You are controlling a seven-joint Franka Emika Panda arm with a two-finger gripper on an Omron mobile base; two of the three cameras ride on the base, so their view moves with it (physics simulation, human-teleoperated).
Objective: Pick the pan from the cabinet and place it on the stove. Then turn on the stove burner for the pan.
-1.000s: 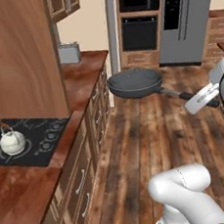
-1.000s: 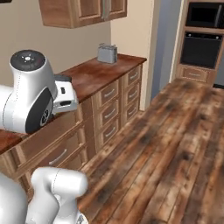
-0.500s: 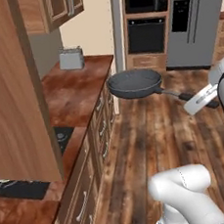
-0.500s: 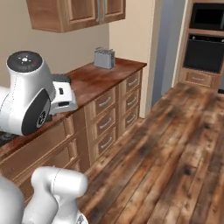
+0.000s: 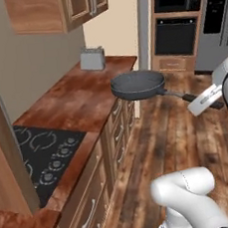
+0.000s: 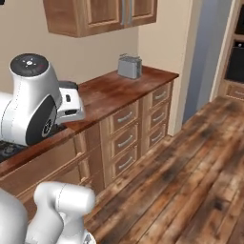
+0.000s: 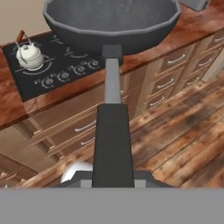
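The dark grey pan (image 5: 137, 84) hangs level in the air over the counter's front edge, out beyond the stove. Its long black handle (image 5: 184, 97) runs right into my gripper (image 5: 205, 101), which is shut on it. In the hand view the pan (image 7: 111, 22) sits at the top and its handle (image 7: 113, 131) runs down to my gripper (image 7: 113, 178). The black stove (image 5: 45, 154) lies in the counter at lower left, knobs along its near edge; it appears as the stove (image 7: 57, 65) under the pan's left side. The wooden wall cabinet (image 5: 64, 9) hangs above.
A white kettle (image 7: 29, 54) stands on the stove's near-left burner. A grey toaster (image 5: 92, 59) sits at the counter's far end. A brown wood panel (image 5: 2, 149) rises at the left edge. Drawers (image 6: 125, 140) line the counter front. Oven and fridge stand behind.
The whole picture has shifted, so the base has moved along the counter. The pan stays in my shut gripper in the same place relative to the arm.
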